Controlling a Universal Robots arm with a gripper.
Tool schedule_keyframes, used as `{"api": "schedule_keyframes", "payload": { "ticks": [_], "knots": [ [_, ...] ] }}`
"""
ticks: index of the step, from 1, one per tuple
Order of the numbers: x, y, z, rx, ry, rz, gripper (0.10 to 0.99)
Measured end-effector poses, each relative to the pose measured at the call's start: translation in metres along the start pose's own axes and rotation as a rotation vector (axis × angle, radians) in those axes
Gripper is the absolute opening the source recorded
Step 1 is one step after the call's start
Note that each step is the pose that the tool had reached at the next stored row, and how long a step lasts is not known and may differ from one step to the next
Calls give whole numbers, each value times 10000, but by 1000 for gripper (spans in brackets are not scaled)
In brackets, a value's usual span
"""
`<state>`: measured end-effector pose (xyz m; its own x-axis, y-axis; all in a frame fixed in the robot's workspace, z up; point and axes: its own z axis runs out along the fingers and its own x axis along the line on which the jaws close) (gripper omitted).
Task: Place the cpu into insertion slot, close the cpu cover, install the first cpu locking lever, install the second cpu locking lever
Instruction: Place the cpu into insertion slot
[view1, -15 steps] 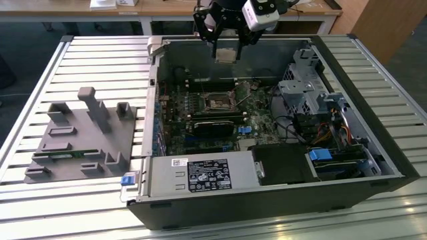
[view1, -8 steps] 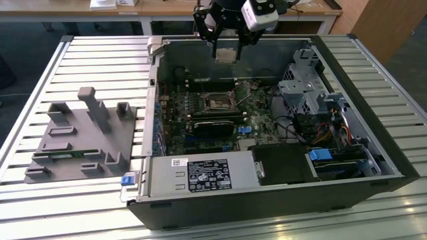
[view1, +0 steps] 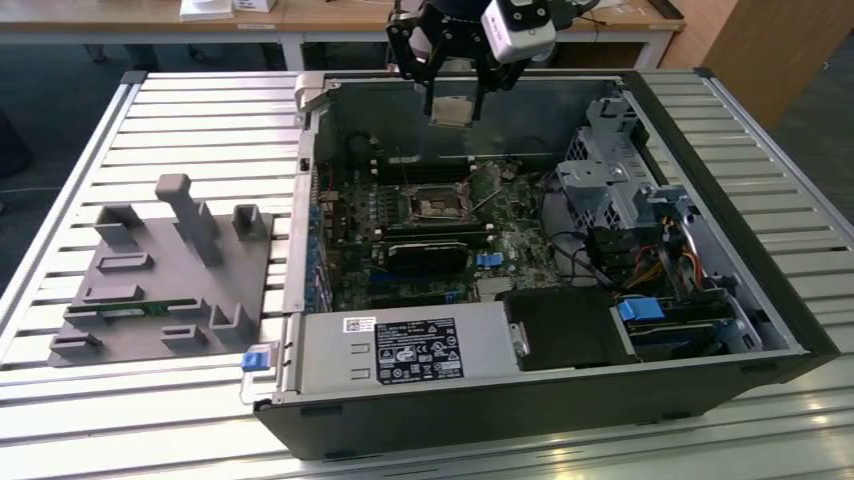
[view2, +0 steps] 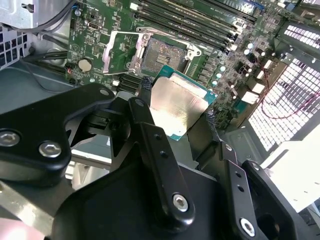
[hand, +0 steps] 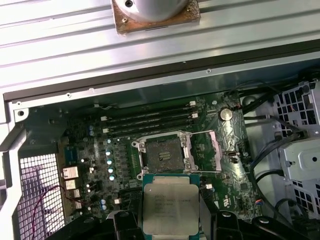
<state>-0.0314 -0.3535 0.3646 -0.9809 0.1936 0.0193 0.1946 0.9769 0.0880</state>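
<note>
Claw (view2: 177, 100) pinching the cpu (hand: 170, 205), I hang above the case (view1: 561, 410); the insertion slot (hand: 164, 153) lies bare. Its cpu cover (hand: 217, 150) lies flipped open.

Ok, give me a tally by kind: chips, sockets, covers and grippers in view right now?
cpu: 1, held above the board
insertion slot: 1, empty
cpu cover: 1, swung open
gripper: 1, jaws shut on the cpu
Total: 4

Small square dark-framed insertion slot (view1: 438, 208) lies inside the open black metal computer case (view1: 534, 400) — flat square silvery-metal cpu (view1: 453, 111) hangs raised above it, thin silvery metal-frame cpu cover (hand: 215, 150) stands open just beside it, grey plastic fixture block (view1: 160, 280) well apart, outside the case at the exterior view's left.
</note>
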Motion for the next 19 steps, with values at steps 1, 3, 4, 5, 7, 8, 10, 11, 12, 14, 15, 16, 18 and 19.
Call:
{"api": "schedule_keyframes", "payload": {
  "ticks": [1, 3, 4, 5, 7, 8, 10, 11, 12, 14, 15, 16, 18, 19],
  "knots": [
    [0, 0, 0, 0, -2, 22, 541],
    [0, 0, 0, -1, -6, 67, 541],
    [1, 0, 0, -2, -8, 90, 541],
    [0, 0, 0, -2, -10, 113, 541],
    [1, 0, 0, -3, -14, 160, 541],
    [1, 0, 0, -4, -16, 183, 541],
    [1, 0, 1, -5, -21, 230, 541],
    [1, 0, 1, -5, -22, 252, 541],
    [1, 0, 0, -5, -24, 275, 541],
    [1, 0, 1, -6, -28, 320, 541],
    [1, 0, 1, -7, -30, 341, 541],
    [1, 0, 1, -7, -32, 365, 541],
    [1, 0, 1, -8, -36, 407, 541],
    [2, 0, 1, -8, -38, 428, 541]
  ]
}}
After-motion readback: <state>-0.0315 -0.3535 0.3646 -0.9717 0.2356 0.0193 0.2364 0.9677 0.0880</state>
